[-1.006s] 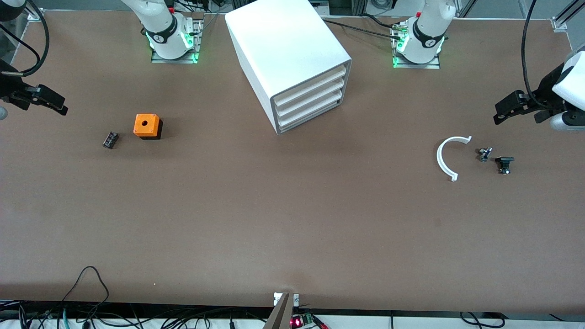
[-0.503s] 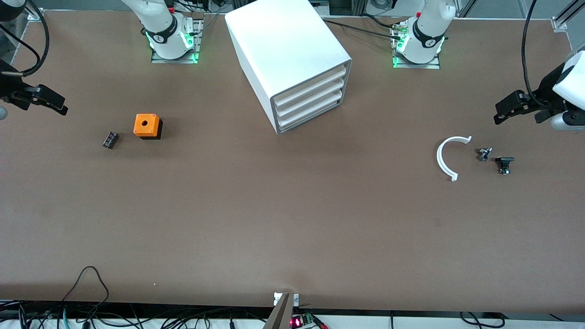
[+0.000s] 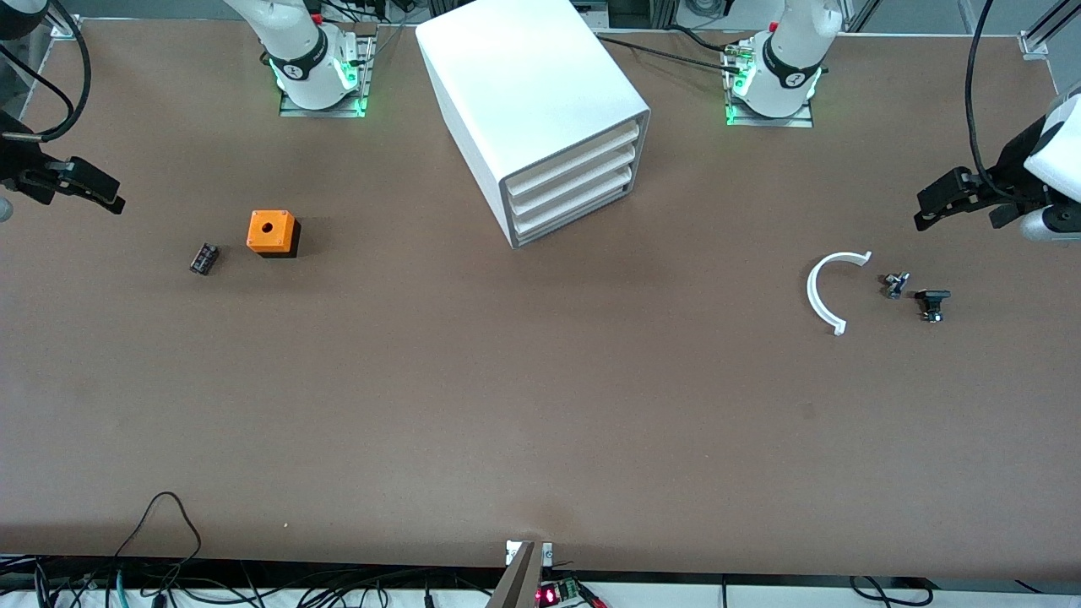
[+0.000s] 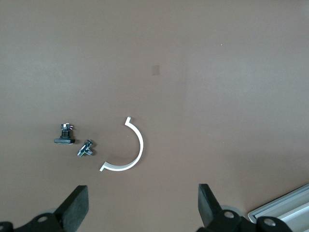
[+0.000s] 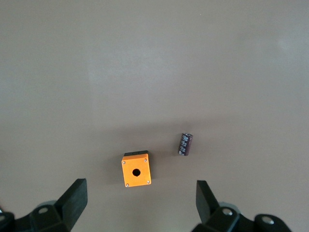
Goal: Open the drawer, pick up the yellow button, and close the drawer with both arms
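Meanwhile, top drawer [image 3: 574, 150] sits shut; left gripper [image 4: 140, 212] and right gripper [image 5: 141, 208] hover with jaws spread, empty, at the table's ends.

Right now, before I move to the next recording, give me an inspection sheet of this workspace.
Surface: brown table, flat.
Job's things: cabinet between the arm bases; top drawer shut, like the ones below it. Button: nothing seen.
Clutter: orange cube with a hole and a small dark cylinder beside it, toward the right arm's end; white arc and two small black parts toward the left arm's end.
Grippers: left gripper open, empty, over the table beside the arc; right gripper open, empty, over the table beside the cube.
Cables: loose black loop at the table's nearest edge.
Surroundings: green lights at both arm bases.
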Tool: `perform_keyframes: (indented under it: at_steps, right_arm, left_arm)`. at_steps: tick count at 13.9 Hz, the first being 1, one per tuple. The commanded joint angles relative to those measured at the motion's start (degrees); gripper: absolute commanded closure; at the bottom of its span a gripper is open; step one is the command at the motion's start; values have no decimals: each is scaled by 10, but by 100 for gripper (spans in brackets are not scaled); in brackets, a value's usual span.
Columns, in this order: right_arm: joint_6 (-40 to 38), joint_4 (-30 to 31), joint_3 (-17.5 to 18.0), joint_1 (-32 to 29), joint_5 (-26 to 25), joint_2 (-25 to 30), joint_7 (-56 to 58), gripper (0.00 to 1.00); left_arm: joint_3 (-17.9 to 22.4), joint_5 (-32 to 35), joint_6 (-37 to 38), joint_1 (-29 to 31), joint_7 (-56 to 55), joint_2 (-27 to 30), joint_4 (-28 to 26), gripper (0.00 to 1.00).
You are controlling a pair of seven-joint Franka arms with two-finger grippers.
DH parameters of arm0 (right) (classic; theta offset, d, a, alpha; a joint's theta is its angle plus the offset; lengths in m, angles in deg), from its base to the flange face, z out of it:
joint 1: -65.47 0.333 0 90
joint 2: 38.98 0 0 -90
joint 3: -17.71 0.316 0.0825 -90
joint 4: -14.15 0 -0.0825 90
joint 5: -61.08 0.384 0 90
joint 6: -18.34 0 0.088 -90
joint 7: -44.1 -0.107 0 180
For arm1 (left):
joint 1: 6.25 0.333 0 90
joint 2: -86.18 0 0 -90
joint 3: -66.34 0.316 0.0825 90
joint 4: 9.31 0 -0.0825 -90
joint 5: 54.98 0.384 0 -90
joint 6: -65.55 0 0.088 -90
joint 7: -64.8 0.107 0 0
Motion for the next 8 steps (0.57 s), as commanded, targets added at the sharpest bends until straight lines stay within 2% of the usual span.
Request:
perform_keyframes:
  at_steps: [1,4,8]
  right_arm:
    - [-2,-16,3,-5,5,-11,10,0]
    - [-2,-16,4,-4,5,-14,10,0]
    - [-3,-16,4,-4,5,-17,11,0]
  left_arm:
    - [-15,14,4,-17,7,-50,21,0]
    - [-27,12,4,-24,15,-53,15,0]
    - [-51,-31,19,-16,38,-69,7,0]
